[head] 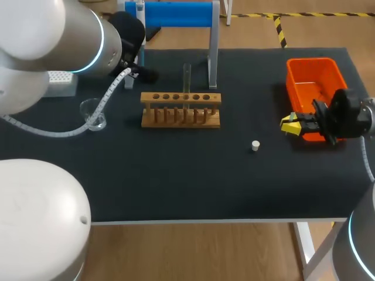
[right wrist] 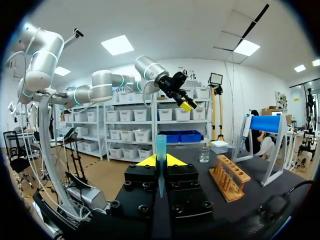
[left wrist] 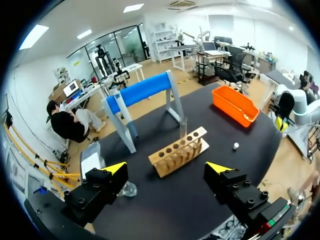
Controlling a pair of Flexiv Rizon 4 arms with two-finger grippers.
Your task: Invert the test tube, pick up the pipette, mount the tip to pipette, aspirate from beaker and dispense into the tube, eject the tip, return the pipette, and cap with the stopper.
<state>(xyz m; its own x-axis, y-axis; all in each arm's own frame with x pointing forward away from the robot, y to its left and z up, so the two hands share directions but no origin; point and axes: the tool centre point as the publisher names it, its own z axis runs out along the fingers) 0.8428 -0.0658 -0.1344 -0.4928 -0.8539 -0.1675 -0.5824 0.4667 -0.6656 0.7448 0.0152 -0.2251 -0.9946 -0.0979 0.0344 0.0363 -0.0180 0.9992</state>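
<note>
Left gripper (left wrist: 166, 169) hung open; tube stood racked.
Its fingers were wide apart, while the right gripper (right wrist: 160, 162) was closed on a blue taper (right wrist: 160, 145). The tube (head: 187, 76) stood upright in the rack (head: 180, 117), upper middle of the frame, long axis vertical. It looked like light, slick, fragile glass, best gripped mid-shaft.

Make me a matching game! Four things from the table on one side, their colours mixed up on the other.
Things:
1. test tube rack
2. bin
3. stopper
4. pipette tip

Colours:
A. white
B. blue-green
C. orange
D. wood brown

Pairs: 1-D, 2-C, 3-A, 4-B
</note>
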